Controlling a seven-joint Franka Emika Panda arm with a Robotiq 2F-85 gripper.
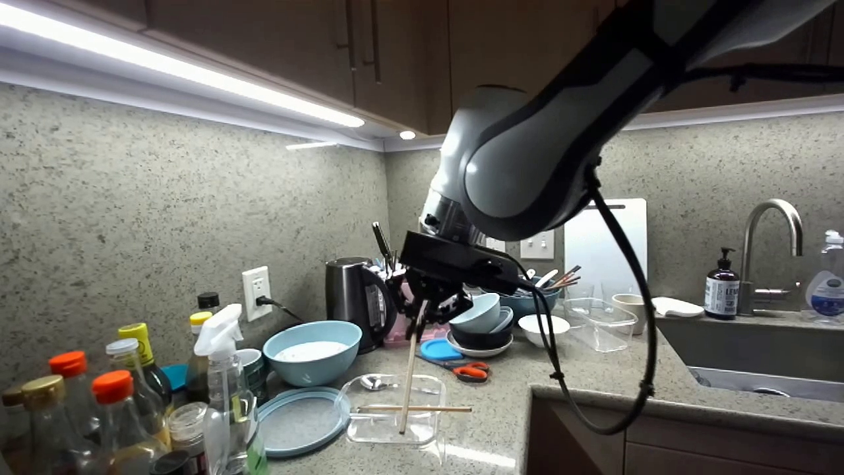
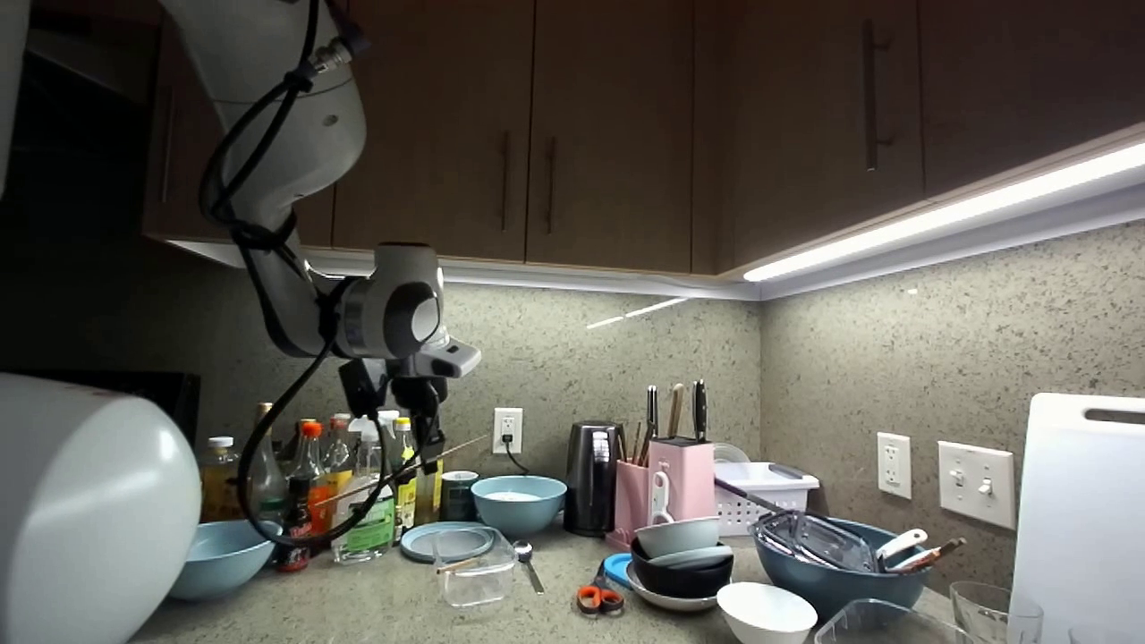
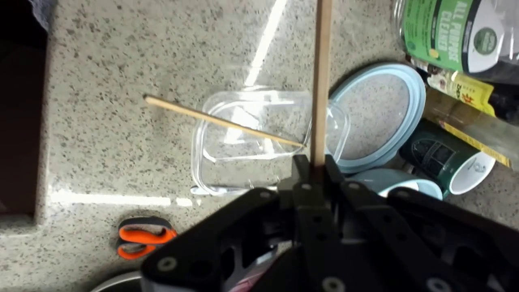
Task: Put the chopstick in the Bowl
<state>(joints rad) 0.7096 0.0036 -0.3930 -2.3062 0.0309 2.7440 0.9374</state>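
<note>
My gripper (image 3: 318,165) is shut on a thin pale wooden chopstick (image 3: 322,81), its fingers pressed to both sides near one end. In both exterior views this chopstick (image 1: 409,376) slants away from the fingers, raised over the counter. Another chopstick (image 3: 227,123) lies across a clear plastic container (image 3: 197,162), one end sticking out past the rim. Several bowls show, and which one the task means I cannot tell. A light blue bowl (image 1: 311,366) with something white inside stands behind the container. Farther along are a stack of bowls (image 2: 684,580) and a white bowl (image 2: 767,613).
A round blue-rimmed lid (image 1: 297,422) lies beside the container, with a spray bottle (image 1: 227,396) and several sauce bottles (image 1: 115,422) close by. Orange-handled scissors (image 1: 471,371), a spoon (image 2: 526,563) and a dark kettle (image 2: 593,483) are also around. The counter drops off at its front edge.
</note>
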